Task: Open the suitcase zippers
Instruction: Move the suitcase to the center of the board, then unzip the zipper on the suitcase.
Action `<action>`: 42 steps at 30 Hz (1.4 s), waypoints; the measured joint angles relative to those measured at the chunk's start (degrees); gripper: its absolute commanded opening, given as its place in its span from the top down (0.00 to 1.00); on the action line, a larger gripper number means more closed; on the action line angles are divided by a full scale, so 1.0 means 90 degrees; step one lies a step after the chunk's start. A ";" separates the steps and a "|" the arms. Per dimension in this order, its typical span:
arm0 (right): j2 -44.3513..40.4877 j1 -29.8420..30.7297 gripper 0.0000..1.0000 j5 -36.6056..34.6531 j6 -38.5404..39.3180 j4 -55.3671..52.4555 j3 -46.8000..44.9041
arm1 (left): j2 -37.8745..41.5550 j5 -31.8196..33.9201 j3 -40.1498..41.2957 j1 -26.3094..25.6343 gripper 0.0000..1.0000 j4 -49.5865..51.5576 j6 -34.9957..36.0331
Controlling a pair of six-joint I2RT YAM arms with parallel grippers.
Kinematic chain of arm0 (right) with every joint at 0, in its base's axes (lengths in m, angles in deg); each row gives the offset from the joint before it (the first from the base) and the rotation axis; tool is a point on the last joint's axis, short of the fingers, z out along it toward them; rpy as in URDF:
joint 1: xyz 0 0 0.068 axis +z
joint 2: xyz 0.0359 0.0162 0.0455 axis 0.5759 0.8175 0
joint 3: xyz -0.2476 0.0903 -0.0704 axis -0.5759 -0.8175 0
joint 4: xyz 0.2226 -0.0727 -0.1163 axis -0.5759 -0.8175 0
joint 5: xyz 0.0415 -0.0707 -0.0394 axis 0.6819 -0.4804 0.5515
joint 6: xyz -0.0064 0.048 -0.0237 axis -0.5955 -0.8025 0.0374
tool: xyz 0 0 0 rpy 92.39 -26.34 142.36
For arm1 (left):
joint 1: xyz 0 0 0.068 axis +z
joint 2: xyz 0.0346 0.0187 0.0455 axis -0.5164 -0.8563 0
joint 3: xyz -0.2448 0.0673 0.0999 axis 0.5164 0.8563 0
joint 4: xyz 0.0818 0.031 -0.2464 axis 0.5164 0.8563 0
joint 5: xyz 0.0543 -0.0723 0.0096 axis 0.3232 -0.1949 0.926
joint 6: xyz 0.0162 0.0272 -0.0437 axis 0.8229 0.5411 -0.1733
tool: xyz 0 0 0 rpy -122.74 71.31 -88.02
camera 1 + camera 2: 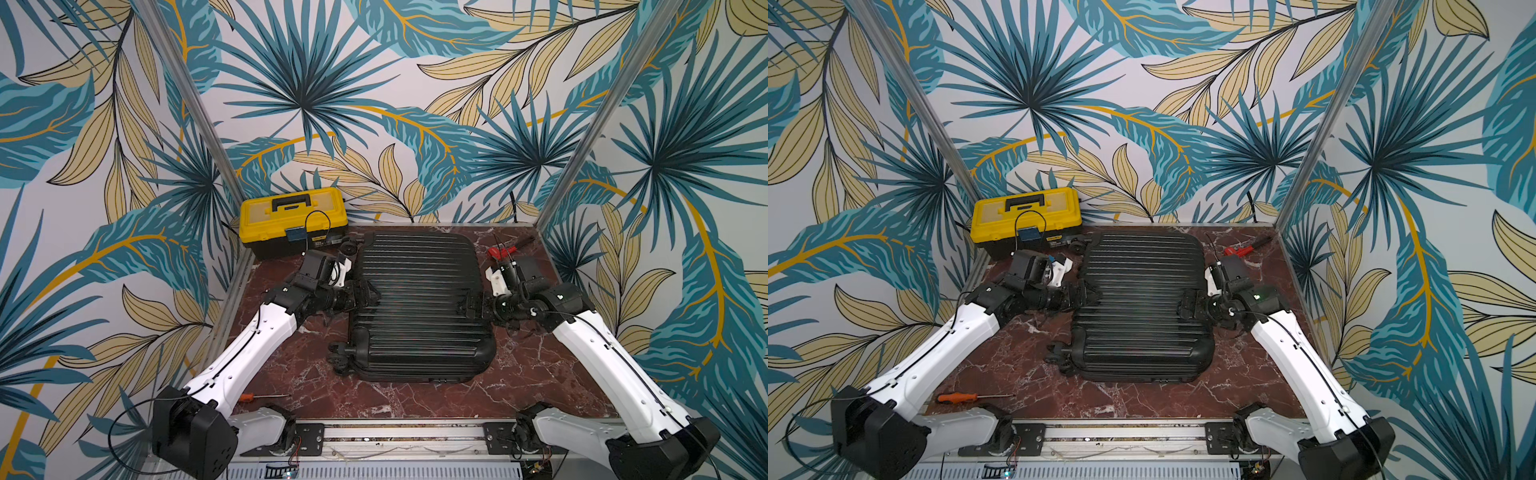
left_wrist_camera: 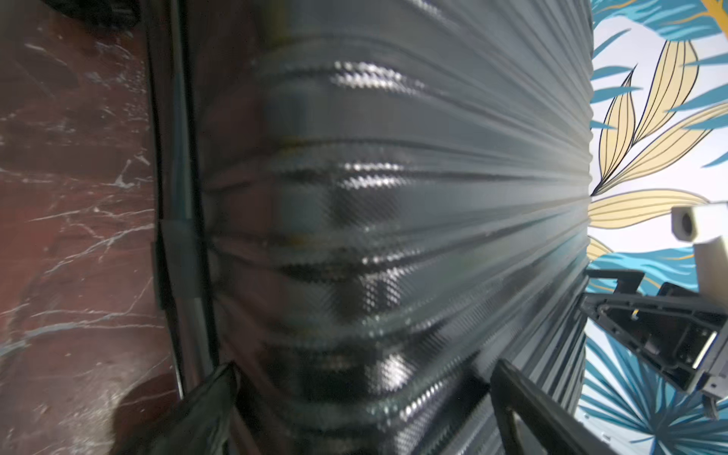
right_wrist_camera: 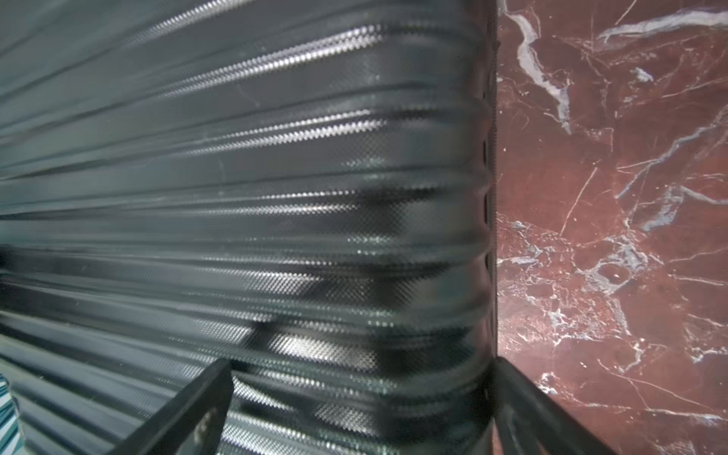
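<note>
Left gripper (image 1: 366,292) and right gripper (image 1: 469,305), both spread wide, flank the suitcase (image 1: 419,299) lying flat on the table (image 1: 540,374), long axis pointing away from the robot; its zipper seam (image 3: 490,189) runs beside the right gripper

Black ribbed suitcase (image 1: 417,307) lies flat and closed on the tabletop.

Suitcase (image 1: 419,307) black, ribbed; toolbox (image 1: 291,216) yellow-black; table (image 1: 540,374) red-marbled.

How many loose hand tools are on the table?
2: an orange-handled screwdriver at the front left, and a red-handled tool at the back right. Others may be hidden.
</note>
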 measured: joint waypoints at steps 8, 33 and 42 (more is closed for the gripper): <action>0.1161 -0.0515 0.03 -0.0279 -0.0180 0.0117 0.0993 | -0.1231 -0.0044 -0.0845 0.0090 0.02 -0.0675 -0.0323; -0.0449 0.0474 0.23 -0.0257 0.1892 0.0818 0.1520 | 0.1574 0.2050 0.2465 -0.1598 0.39 -0.3157 0.1923; -0.0192 0.0806 0.40 -0.0214 0.2375 0.0639 0.1576 | 0.2033 0.3449 0.3512 -0.2613 0.45 -0.4432 0.2640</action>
